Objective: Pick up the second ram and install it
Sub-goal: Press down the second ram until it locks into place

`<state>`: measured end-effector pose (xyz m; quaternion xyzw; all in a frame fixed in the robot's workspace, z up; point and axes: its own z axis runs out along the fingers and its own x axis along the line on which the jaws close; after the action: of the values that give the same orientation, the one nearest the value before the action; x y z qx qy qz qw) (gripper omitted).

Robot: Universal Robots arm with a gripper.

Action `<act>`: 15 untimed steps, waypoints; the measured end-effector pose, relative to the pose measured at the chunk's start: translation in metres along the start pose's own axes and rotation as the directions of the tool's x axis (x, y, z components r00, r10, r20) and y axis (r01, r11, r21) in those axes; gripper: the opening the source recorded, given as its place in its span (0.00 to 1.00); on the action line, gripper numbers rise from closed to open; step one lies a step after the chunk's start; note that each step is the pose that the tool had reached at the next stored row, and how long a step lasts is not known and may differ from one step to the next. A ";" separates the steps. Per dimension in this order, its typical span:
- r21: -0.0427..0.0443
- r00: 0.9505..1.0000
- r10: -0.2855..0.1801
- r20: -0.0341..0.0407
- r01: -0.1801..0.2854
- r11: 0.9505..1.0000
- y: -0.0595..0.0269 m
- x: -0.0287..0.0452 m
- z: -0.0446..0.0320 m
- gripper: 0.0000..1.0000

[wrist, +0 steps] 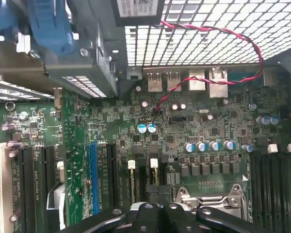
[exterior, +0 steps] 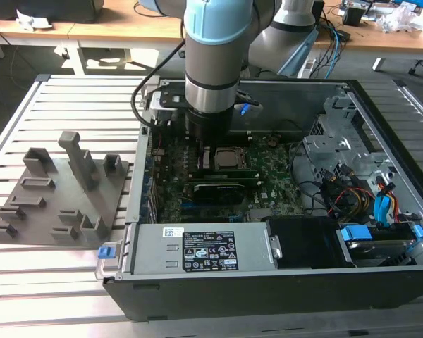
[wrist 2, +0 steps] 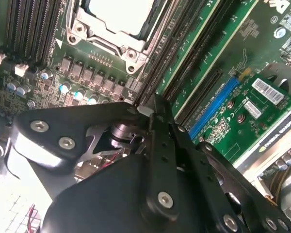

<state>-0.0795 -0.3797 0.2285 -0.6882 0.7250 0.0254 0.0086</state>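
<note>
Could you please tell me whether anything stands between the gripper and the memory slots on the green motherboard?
Nothing visible does. In the second wrist view the black gripper sits right at the long dark memory slots beside the silver processor socket on the green motherboard. The ram stick itself I cannot make out.

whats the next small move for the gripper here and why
Probably a small straight press down: the black gripper sits directly over the dark memory slots beside the silver processor socket on the green motherboard. Whether it grips anything is unclear.
</note>
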 end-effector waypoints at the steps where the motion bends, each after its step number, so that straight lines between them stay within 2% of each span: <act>1: 0.002 1.000 0.000 0.002 0.000 1.000 -0.0010 -0.0004 -0.0016 0.11; 2: 0.000 1.000 0.000 0.000 0.000 1.000 -0.0043 -0.0008 -0.0061 0.11; 4: 0.000 1.000 0.000 0.000 0.000 1.000 -0.0132 -0.0013 -0.0064 0.11; 7: -0.005 1.000 0.000 0.000 0.000 1.000 -0.0391 -0.0029 -0.0070 0.11; 8: -0.005 1.000 0.000 0.000 0.000 1.000 -0.0402 -0.0033 -0.0100 0.11; 9: -0.005 1.000 0.000 0.000 0.000 1.000 -0.0401 -0.0037 -0.0169 0.11; 10: -0.005 1.000 0.000 0.000 0.000 1.000 -0.0397 -0.0044 -0.0320 0.11; 11: -0.005 1.000 0.000 0.000 0.000 1.000 -0.0395 -0.0050 -0.0424 0.11; 13: -0.005 1.000 0.000 0.000 0.000 1.000 -0.0391 -0.0057 -0.0577 0.11; 15: -0.005 1.000 0.000 0.001 0.000 1.000 -0.0391 -0.0057 -0.0585 0.11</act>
<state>-0.0389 -0.3788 0.2862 -0.6882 0.7250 0.0274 0.0071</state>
